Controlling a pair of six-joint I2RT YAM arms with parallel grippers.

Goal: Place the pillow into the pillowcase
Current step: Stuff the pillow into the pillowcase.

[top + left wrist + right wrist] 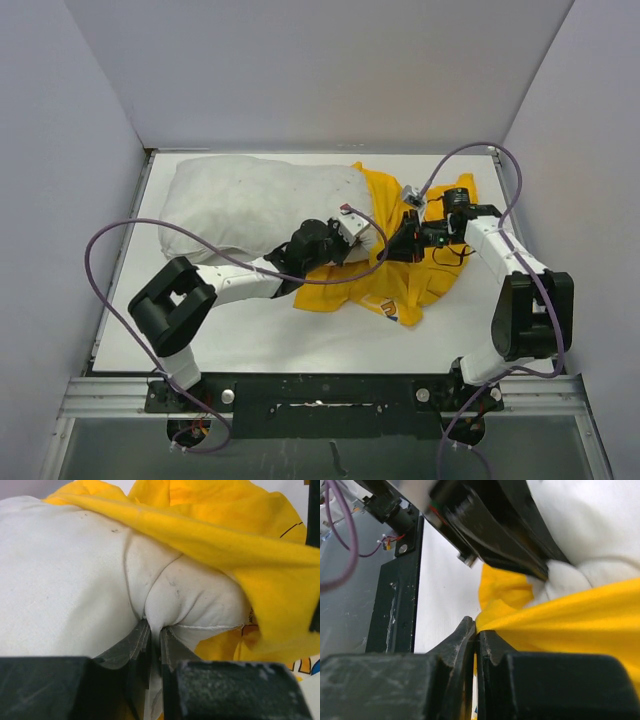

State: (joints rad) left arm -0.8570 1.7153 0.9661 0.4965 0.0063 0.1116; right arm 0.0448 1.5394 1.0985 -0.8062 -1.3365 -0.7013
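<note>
Judging by its deep wrinkles and the way it bulges around the pinch, the soft, plump white fabric pillow point(250, 205) should handle as light and squashy, with no stiff edge to grab. Its seamed end looks like the sensible hold. The left claw point(155, 630) is clamped on just that, a puckered fold of the end seam caught between its jaws, with the pillow's bulk spreading ahead and to the left of it. The bright yellow printed cloth pillowcase point(415, 285) looks thin and limp, likely to slip and bunch, so its open edge is the place to grip. The right claw point(476, 630) is shut tight on a yellow edge, the cloth running taut from its tips over the pillow's end. Only that end lies under the yellow. Most of the pillow is outside, on the white table point(250, 335).
</note>
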